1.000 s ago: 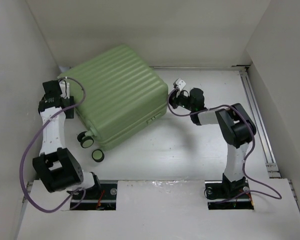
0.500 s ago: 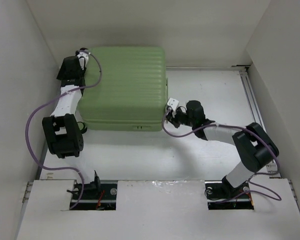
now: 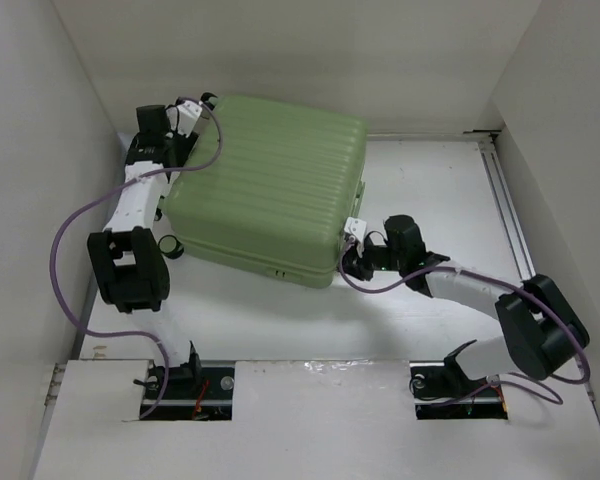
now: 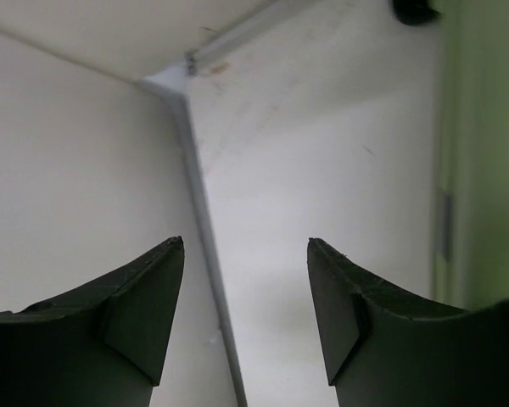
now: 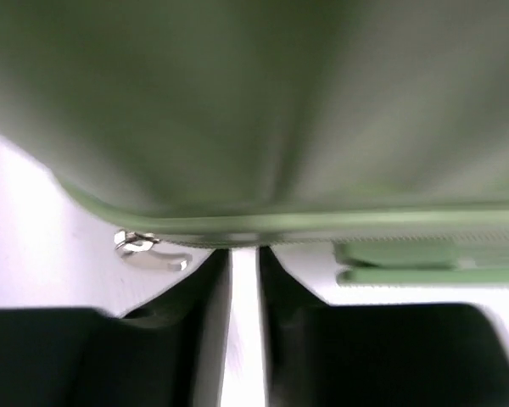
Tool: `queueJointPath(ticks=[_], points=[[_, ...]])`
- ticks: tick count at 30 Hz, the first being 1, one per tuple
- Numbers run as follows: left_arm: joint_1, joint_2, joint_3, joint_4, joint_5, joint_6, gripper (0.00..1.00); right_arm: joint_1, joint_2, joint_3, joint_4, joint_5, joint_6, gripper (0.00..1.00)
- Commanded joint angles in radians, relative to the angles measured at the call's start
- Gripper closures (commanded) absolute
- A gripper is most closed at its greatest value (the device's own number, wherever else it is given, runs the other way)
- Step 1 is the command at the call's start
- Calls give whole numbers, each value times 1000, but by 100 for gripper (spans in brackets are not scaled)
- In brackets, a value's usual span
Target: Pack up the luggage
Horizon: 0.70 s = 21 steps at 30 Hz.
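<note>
I work on a flat, matte white counter (image 3: 420, 180) boxed in by plain white walls: a left wall (image 3: 40, 130), a back wall (image 3: 310, 50) and a right wall (image 3: 570, 120). A thin metal rail (image 3: 510, 220) runs along the counter's right side. The luggage (image 3: 265, 190) lies closed and flat on the counter toward the rear left. It is a big pale green hard shell with rounded corners and straight parallel ribs, turned a little askew to the walls. One small black-and-green wheel (image 3: 167, 244) shows at its left edge, beside my left arm. My left end effector (image 3: 190, 105) sits at the far left corner of the case. From its wrist camera, the left end effector (image 4: 244, 246) has its dark, wedge-shaped fingers standing well apart with nothing between them. Past them I see only bare counter (image 4: 305, 170), a pale strip along the corner seam (image 4: 199, 220), and a green sliver of shell on the right. My right end effector (image 3: 348, 250) sits at the near right corner of the case. Close up, the right end effector (image 5: 244, 254) is parted by only a narrow slit and grips nothing. The smooth green shell edge and its zip line fill the view ahead (rather blurred), and a small shiny metal zipper pull (image 5: 148, 248) hangs just left of my fingers. Purple cable (image 3: 65, 250) loops loosely beside my left arm.
</note>
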Motion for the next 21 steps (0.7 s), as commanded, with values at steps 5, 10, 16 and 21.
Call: queueJointPath(ticks=[5, 10, 16, 21], points=[[144, -325, -68, -318, 479, 238, 39, 12, -158, -9, -68, 90, -14, 44], [273, -405, -112, -446, 637, 563, 33, 21, -276, -88, -68, 149, 24, 38], [376, -365, -45, -707, 725, 905, 32, -2, -385, -118, -155, 209, 98, 35], [385, -328, -55, -832, 749, 1120, 31, 9, -439, -167, -155, 200, 126, 35]])
